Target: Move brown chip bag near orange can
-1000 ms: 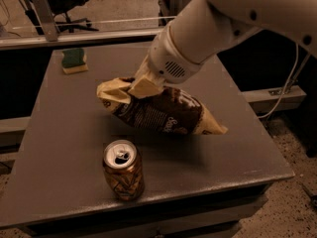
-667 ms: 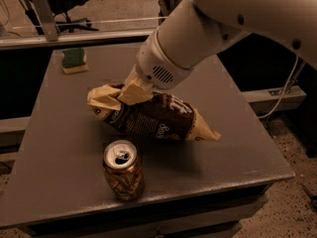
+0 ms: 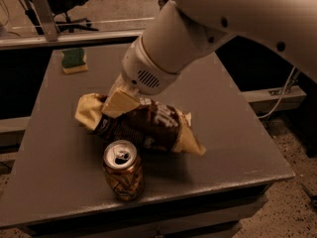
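gripper (image 3: pixel 117 102) is down on the left part of the brown chip bag (image 3: pixel 151 125), in contact with its upper face, just inboard of the cream-tan left end

grip state: cannot tell, the wrist housing and the bag hide the rest of the tool, so no call on clamped, just pressing or letting go

arm (image 3: pixel 173 48) comes in from top right, thick white forearm, and covers the table's back right area

bag lies lengthwise across the middle of the grey table (image 3: pixel 237 133), tilted: left end higher in view and further back, right cream-tan end lower and pointing to the front right. Dark-brown body with white lettering facing up. Whether the left end is off the surface, can't tell

orange can (image 3: pixel 124 171) stands upright near the front edge of the table, silver top facing the camera, opening visible. It's directly in front of the bag's middle; the can's top rim overlaps the bag's lower edge in view. Touching or a hair apart, can't tell, but they're right beside each other

green-and-yellow sponge (image 3: pixel 75 61) sits at the back left corner of the table, well apart from bag and can

background: metal post (image 3: pixel 42 14) top left, cable (image 3: pixel 281 97) hanging off to the right of the table
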`<action>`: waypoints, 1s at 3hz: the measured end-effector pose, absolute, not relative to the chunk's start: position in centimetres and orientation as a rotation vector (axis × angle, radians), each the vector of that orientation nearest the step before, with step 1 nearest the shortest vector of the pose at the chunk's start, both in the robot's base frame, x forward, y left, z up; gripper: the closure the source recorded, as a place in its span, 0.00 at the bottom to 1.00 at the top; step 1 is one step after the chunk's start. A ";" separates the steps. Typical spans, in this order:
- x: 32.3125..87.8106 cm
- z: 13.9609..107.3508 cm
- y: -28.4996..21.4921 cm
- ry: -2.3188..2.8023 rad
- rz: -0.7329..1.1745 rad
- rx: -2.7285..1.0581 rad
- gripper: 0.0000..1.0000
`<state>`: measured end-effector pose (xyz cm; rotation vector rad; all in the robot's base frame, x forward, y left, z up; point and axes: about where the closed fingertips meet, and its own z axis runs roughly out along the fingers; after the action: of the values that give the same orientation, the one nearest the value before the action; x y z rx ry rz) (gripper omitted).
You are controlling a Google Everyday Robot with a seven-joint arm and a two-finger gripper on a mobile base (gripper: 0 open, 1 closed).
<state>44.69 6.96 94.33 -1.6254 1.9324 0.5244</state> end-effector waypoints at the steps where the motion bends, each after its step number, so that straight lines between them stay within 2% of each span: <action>1: 44.6 94.0 7.3 1.937 0.549 -1.633 0.04; 2: 45.6 93.8 6.9 1.932 0.564 -1.617 0.00; 3: 49.2 94.7 3.6 1.902 0.572 -1.538 0.00</action>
<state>49.18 3.64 94.67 -1.5384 1.9023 0.5718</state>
